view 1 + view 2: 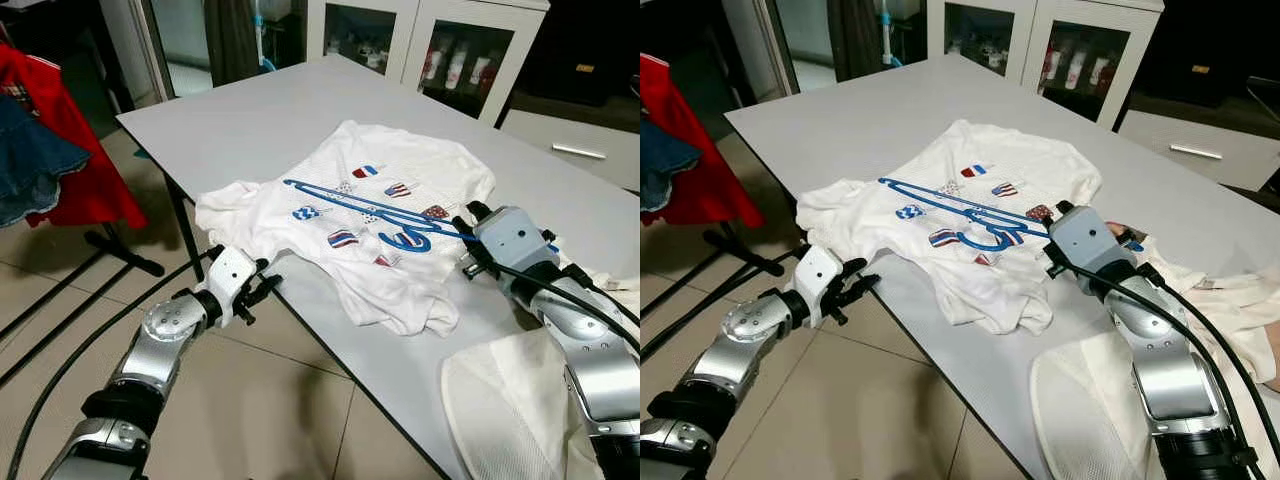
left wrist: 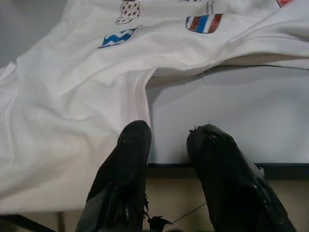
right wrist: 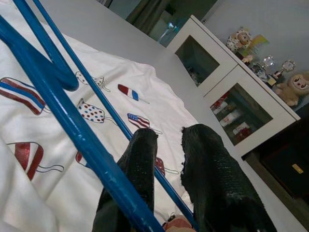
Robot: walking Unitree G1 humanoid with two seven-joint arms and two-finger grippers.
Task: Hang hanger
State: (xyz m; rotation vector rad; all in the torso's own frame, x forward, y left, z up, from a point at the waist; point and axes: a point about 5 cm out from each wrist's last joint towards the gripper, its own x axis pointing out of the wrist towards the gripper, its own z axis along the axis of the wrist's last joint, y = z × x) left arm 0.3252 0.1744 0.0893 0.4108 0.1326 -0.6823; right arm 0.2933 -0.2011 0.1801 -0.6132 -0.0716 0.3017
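Pincer on the right [image 1: 470, 222] sits at about 4 o'clock of the desk scene, low over the white T-shirt [image 1: 380, 210], fingers slightly parted; right wrist view shows the two black fingers [image 3: 140, 174] with a narrow gap between them and the blue hanger [image 1: 350, 200] passing beside and beneath them. Whether they actually clamp the wire, cannot tell. Hanger is raised above the shirt, long bar running from roughly 10 o'clock toward 4 o'clock, hook end curled near the right pincer.

Left pincer [image 1: 262, 290] at about 8 o'clock, just off the desk's near edge, released: left wrist view shows its fingers [image 2: 130, 154] apart, tips at the desk rim, one tip touching the shirt's hanging sleeve edge, nothing between them.

Shirt spread on the grey desk [image 1: 270, 110], printed with small popsicle motifs in red, white and blue; one sleeve reaches the near edge by the left pincer, lower hem bunched toward 6 o'clock.

Outward: a second pale mesh garment [image 1: 500, 400] at 5 o'clock under the right arm. Red cloth [image 1: 85, 150] and denim [image 1: 30, 170] on a rack at 9 o'clock over the tiled floor [image 1: 260, 400]. White glass-door cabinet [image 1: 440, 40] at 12 o'clock, beyond the desk
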